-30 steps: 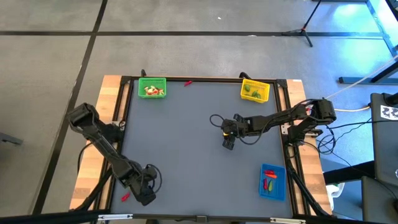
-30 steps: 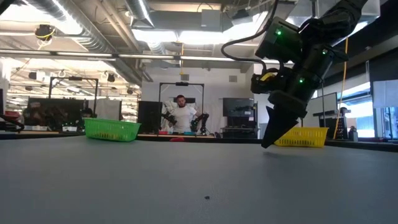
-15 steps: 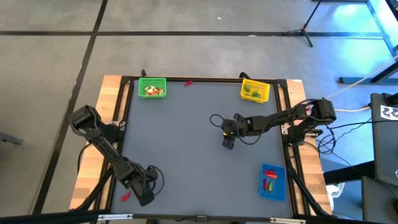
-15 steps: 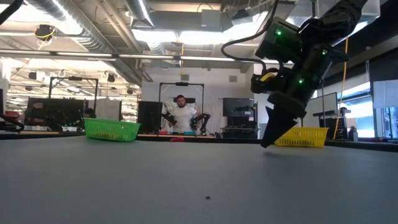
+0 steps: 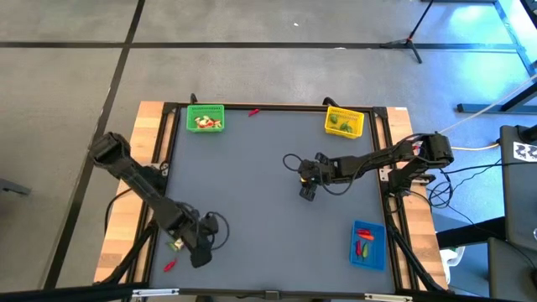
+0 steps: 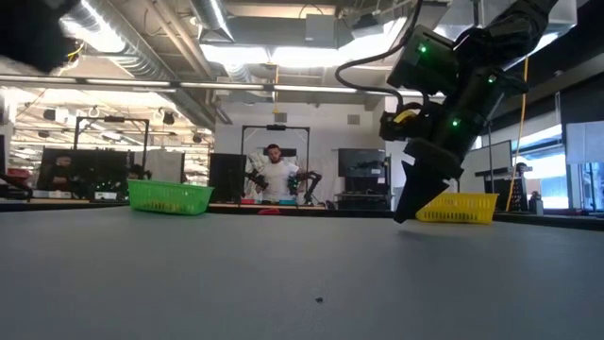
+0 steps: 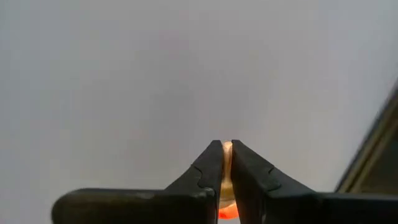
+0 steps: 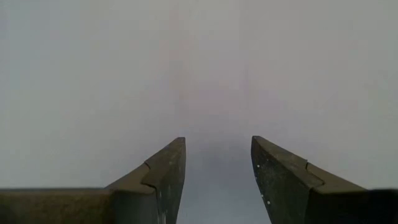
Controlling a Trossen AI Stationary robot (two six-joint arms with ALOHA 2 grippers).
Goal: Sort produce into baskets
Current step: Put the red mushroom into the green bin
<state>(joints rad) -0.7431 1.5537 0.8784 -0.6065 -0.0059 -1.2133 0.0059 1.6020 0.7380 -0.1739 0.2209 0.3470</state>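
Fingers of the left hand (image 7: 225, 163) are clamped on a small orange-red piece (image 7: 227, 208) near the counter's (image 5: 252, 193) front left corner. Right hand (image 8: 217, 163) hovers mid-counter, fingers apart, empty. Green basket (image 5: 205, 117), yellow basket (image 5: 344, 122) and blue basket (image 5: 367, 245) already hold produce; two red pieces lie loose. No readable writing.
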